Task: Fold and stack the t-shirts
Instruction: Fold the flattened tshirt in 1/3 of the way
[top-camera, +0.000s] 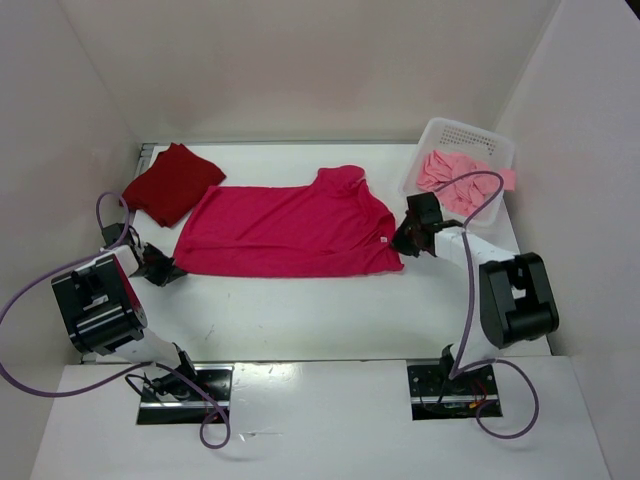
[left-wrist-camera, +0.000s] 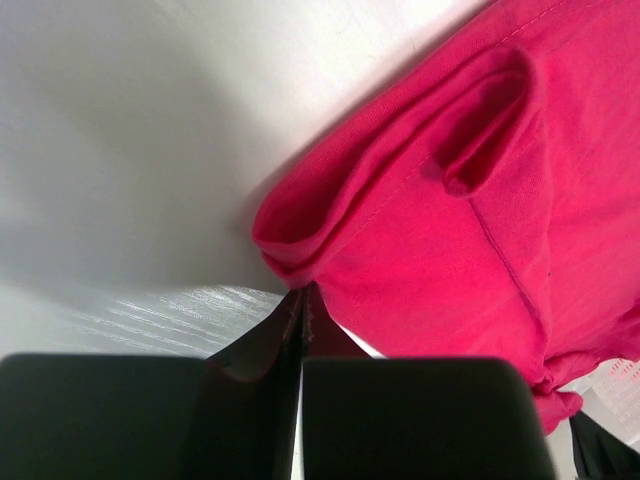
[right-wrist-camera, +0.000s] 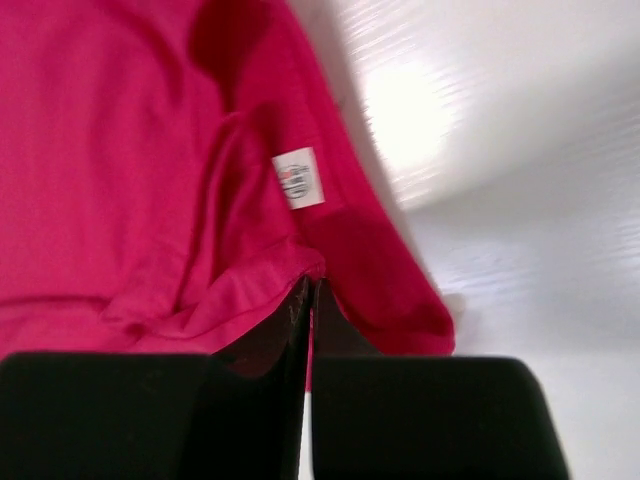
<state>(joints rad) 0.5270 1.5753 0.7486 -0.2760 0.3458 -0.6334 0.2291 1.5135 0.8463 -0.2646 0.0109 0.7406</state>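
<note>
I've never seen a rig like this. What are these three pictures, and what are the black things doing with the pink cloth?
Two robot arms are bolted to a white table. The wide picture looks down from above. The other two come from a camera on each wrist, so the black shapes are that arm's own two fingers. A crimson shirt lies spread out, a folded dark red shirt sits far left, and a salmon shirt lies in the white basket. The left gripper and right gripper are shut, the left seemingly pinching a near corner of the crimson shirt, the right at a fold by its white tag.
</note>
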